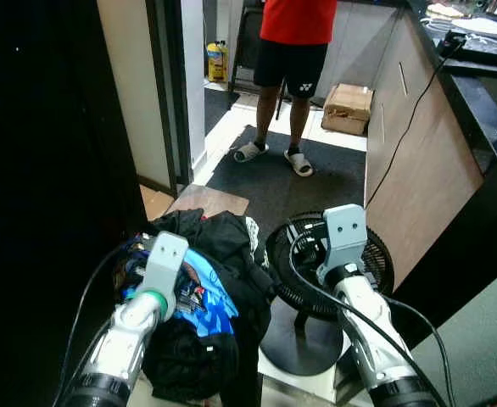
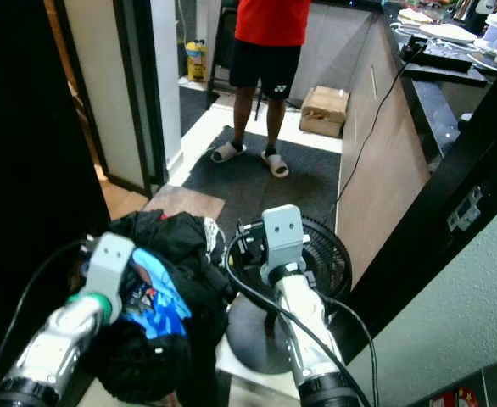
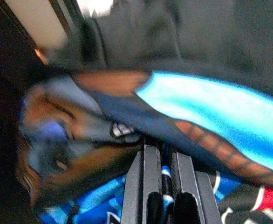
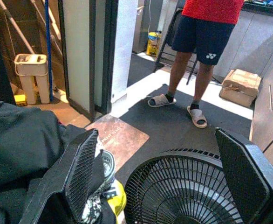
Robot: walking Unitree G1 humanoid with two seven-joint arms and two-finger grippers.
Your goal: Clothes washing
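2 arms reach forward. We judge the washing barely begun: the clothes pile (image 1: 202,305) sits heaped near left, beside a floor fan (image 1: 329,263). Our left tool (image 3: 162,186) is clamped on a blue garment (image 1: 208,301). Our right tool (image 4: 164,186) hovers agape over the fan.

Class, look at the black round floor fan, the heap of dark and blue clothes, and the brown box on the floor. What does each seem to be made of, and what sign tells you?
Black round floor fan: probably matte plastic or painted wire, judging by its thin radial grille bars. Heap of dark and blue clothes: soft fabric, folded and creased; the bright blue printed piece looks smooth and synthetic. Brown box: cardboard, with a dull tan surface and taped flaps.
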